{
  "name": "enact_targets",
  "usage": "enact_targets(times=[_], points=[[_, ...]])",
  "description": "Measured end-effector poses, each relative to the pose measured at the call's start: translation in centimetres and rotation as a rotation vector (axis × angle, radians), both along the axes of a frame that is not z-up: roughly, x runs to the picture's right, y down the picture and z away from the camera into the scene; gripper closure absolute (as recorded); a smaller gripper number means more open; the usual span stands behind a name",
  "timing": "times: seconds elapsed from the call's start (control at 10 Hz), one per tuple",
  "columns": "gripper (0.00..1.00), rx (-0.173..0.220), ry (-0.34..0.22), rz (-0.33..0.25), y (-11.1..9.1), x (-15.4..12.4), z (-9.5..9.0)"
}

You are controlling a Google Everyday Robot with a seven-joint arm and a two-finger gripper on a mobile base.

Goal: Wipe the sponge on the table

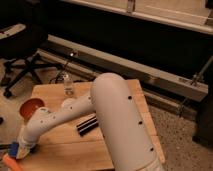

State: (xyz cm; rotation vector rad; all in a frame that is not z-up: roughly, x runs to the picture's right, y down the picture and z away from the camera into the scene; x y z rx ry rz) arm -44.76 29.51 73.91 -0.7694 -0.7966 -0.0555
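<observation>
The sponge (13,149), a small blue block, sits at the front left corner of the light wooden table (60,145). My gripper (21,148) is at the end of the white arm, pressed low right against the sponge. The big white arm (115,115) reaches from the lower middle leftward across the tabletop and hides much of it. The wrist blocks any sight of how the gripper meets the sponge.
An orange stick (10,162) lies just in front of the sponge at the table edge. An orange bowl (31,107) stands at the left, a clear bottle (67,86) at the back, a black ridged bar (87,125) mid-table. An office chair (20,55) stands beyond on the left.
</observation>
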Motion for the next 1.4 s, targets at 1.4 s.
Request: enact_targets(times=[1.4], points=[[0.8, 0.019, 0.162, 0.074, -5.8, 6.3, 7.4]])
